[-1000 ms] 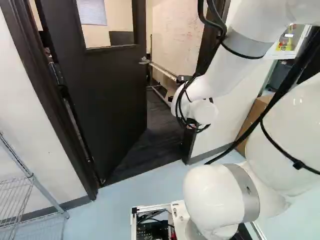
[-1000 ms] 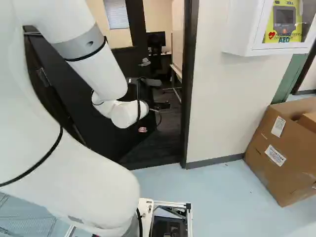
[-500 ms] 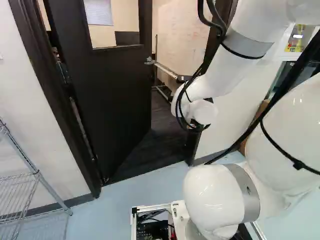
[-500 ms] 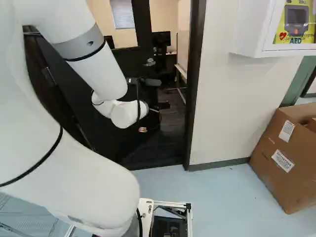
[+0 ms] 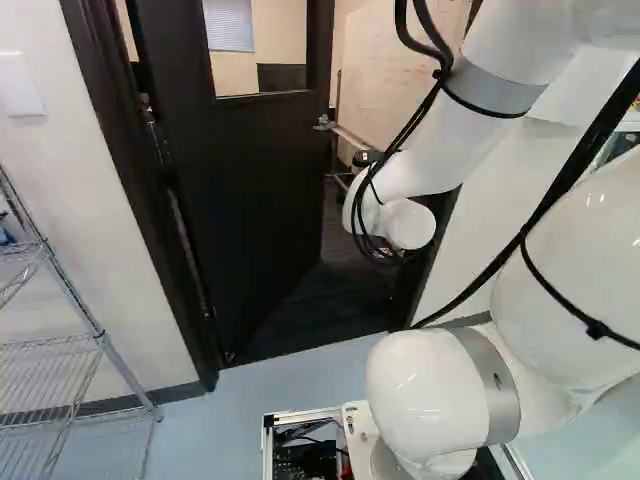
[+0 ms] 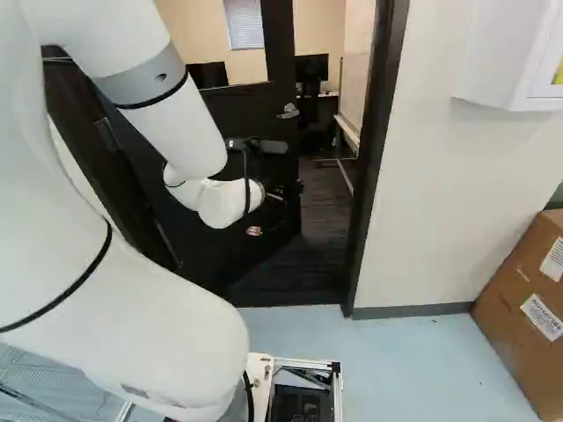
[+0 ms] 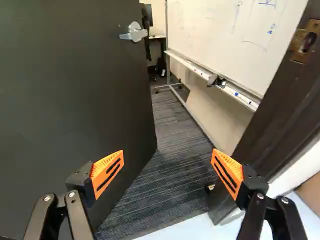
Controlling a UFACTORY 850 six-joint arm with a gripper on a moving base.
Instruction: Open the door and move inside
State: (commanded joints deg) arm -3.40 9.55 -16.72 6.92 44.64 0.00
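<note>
In the right base view my gripper [image 6: 280, 189] is a dark shape at the arm's tip, against the black door [image 6: 198, 189]. Seen from the wrist, the gripper [image 7: 168, 167] is open, its orange-padded fingers wide apart with nothing between them. The door [image 5: 250, 190] stands swung inward, partly open, its window in the upper half. Its silver lever handle [image 7: 135, 32] is ahead of the gripper, on the door's free edge side. Dark carpet [image 7: 167, 165] shows through the doorway between door and frame [image 7: 280, 105]. The left finger appears in front of the door face; contact cannot be told.
Inside stands a whiteboard [image 7: 220, 35] with a tray. A wire shelf [image 5: 85, 350] is left of the doorway. On the right are a wall [image 6: 440, 202], a white cabinet [image 6: 506, 57] and a cardboard box [image 6: 532, 308]. A desk with a monitor [image 6: 311, 68] shows farther inside.
The base has moved, turning left: doorway, shelf, box and cabinet all shift rightward in both base views. My arm holds its pose against its lowest joint. The door keeps about the same opening.
</note>
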